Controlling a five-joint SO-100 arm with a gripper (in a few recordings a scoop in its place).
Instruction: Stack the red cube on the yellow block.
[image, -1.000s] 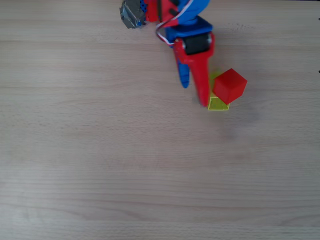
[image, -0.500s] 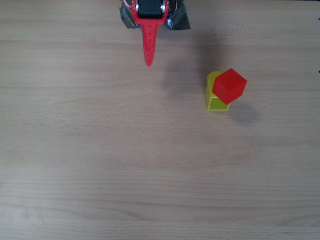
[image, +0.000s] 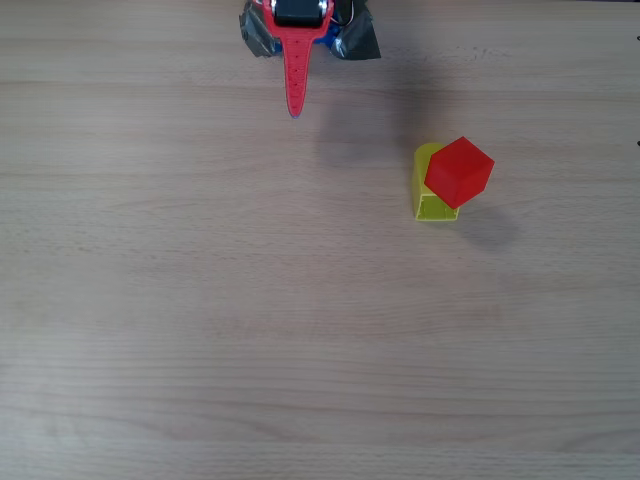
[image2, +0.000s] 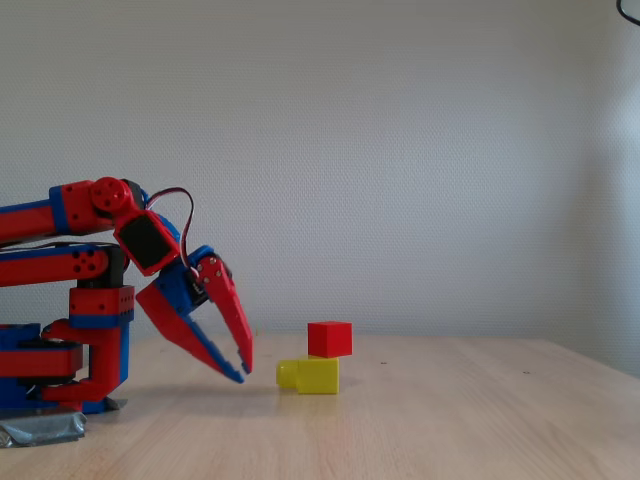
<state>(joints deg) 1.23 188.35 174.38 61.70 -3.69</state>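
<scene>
Bench (image2: 450, 430): pale wood-grain top. In the fixed view its bare front is nearest the camera; in the overhead view (image: 200, 330) the grain runs left to right.

Yellow block (image2: 310, 375): lies flat on the bench right of the arm in the fixed view. Its long axis runs left to right there, with the rounded stud end toward the arm. In the overhead view (image: 428, 200) the long axis runs up and down the picture, the rounded end toward the top edge and the open, hollow-looking end toward the bottom.

Red cube (image2: 329, 339): sits on top of the yellow block, touching it, at the end away from the stud. In the fixed view it looks level, its right side slightly past the block's right end. In the overhead view (image: 459, 172) it is turned so that a corner points up the picture, and it overhangs the block's right side.

Gripper (image2: 242, 372): in the fixed view it hangs left of the stack, tips pointing down and right, just above the bench and near the block's stud end without touching it. The jaws are shut, with nothing between them. In the overhead view (image: 292, 112) the red finger points straight down the picture from the top edge, well apart from the stack.

Arm (image2: 70, 260): red and blue, folded low at the left of the fixed view.

Wall (image2: 400, 150): plain and white, behind everything.
</scene>
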